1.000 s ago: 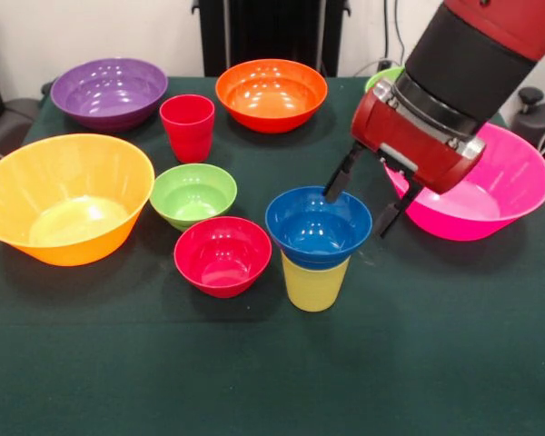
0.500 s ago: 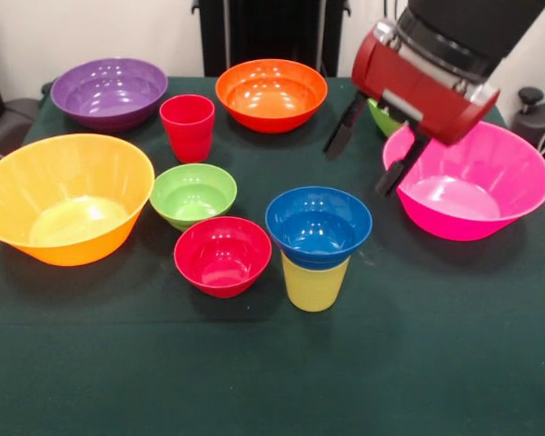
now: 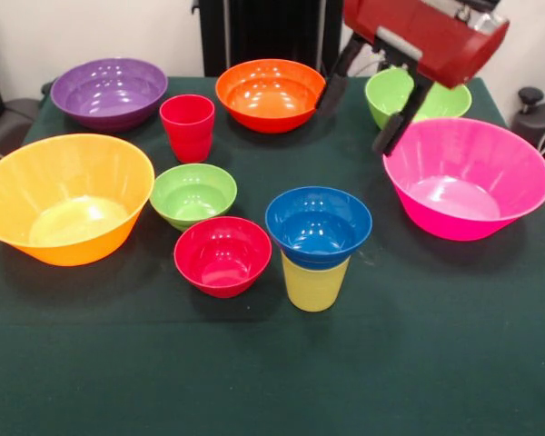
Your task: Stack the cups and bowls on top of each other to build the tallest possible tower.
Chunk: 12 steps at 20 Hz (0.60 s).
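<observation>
Green cloth covered the table (image 3: 436, 363), and near its middle the small blue bowl (image 3: 318, 225) sat on the yellow cup (image 3: 314, 283). Next up, likely the red cup (image 3: 188, 126): light, slick ribbed plastic, best pinched at the rim. Overhead, the gripper (image 3: 359, 111) hung empty, jaws spread wide.

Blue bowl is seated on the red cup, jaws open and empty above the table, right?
Not the red cup: in the front view the blue bowl sits on the yellow cup. The red cup stands alone. The gripper is open and empty.
</observation>
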Available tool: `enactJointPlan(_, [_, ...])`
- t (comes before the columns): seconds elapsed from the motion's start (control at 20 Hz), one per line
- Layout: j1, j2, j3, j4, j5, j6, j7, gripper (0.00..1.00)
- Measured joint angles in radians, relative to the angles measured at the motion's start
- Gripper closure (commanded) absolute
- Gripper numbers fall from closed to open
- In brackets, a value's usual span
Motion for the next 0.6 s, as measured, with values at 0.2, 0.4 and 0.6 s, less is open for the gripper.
enactJointPlan(0.2, [-0.008, -0.039, 0.006, 0.024, -0.006, 0.0, 0.0, 0.0])
enactJointPlan(0.4, [-0.007, -0.078, 0.019, 0.076, -0.015, -0.001, 0.0, 0.0])
enactJointPlan(0.6, [-0.005, -0.148, 0.038, 0.195, -0.049, -0.026, 0.0, 0.0])
